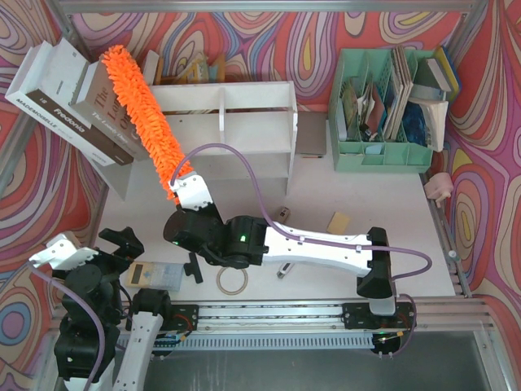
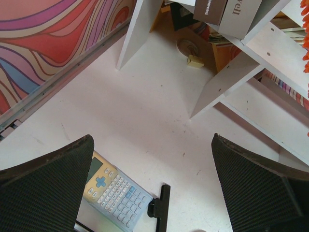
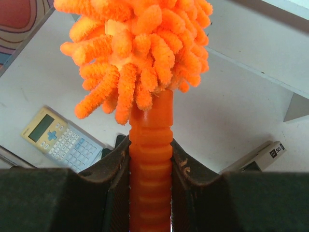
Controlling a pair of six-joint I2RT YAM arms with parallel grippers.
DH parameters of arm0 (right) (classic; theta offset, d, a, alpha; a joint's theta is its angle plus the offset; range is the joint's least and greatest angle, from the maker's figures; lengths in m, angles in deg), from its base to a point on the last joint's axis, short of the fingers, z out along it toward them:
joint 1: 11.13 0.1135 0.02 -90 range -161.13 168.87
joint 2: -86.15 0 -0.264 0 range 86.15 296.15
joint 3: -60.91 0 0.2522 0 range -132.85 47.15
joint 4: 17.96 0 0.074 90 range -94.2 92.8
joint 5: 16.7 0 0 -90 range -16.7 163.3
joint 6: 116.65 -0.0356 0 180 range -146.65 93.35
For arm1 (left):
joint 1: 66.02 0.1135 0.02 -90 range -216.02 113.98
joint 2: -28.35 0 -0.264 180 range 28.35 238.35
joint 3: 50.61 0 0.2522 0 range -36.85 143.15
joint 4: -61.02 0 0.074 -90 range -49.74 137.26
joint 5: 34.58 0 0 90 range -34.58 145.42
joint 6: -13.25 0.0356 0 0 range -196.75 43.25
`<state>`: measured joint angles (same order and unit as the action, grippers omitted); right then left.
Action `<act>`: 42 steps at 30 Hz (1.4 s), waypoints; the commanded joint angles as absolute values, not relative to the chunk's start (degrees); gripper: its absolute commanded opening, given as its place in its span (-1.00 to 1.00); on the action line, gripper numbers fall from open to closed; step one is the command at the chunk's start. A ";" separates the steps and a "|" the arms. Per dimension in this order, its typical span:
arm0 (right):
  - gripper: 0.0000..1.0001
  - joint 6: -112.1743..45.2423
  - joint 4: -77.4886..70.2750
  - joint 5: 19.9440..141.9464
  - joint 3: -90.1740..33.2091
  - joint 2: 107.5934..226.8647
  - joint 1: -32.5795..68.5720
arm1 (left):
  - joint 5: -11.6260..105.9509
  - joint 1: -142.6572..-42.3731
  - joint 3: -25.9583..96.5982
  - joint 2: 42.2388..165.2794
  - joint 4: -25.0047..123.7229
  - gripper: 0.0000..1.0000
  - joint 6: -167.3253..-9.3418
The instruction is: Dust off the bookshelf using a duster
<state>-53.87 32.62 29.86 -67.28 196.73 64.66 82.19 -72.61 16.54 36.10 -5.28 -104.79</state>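
Top external, book spines [image 1: 59, 112] reading "Fredonia", "MADEMOISELLE", near duster [image 1: 140, 106]

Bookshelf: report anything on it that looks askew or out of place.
Two big books at the bookshelf's left end lean at a slant, out past its side, unlike its square dividers. The duster, held in the right gripper's jaws, overlaps them in the top view. Nothing looks spilled or broken.

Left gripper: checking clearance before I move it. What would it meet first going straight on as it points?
Likely the bookshelf or its books, well above the table; the open left gripper points nearly level. Depth is unclear, so either may come first.
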 commanded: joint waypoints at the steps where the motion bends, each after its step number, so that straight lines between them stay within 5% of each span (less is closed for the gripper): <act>1: -1.00 -56.25 34.04 28.43 -69.77 196.30 64.54 | 82.05 -72.26 15.77 35.03 -4.06 0.97 -103.97; 42: -1.00 -66.77 41.20 20.62 -60.17 188.74 59.20 | 81.88 -72.26 15.85 35.83 -4.05 0.97 -103.91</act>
<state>-62.79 40.38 26.87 -60.96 193.15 60.68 82.19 -72.61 16.49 36.04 -5.28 -104.76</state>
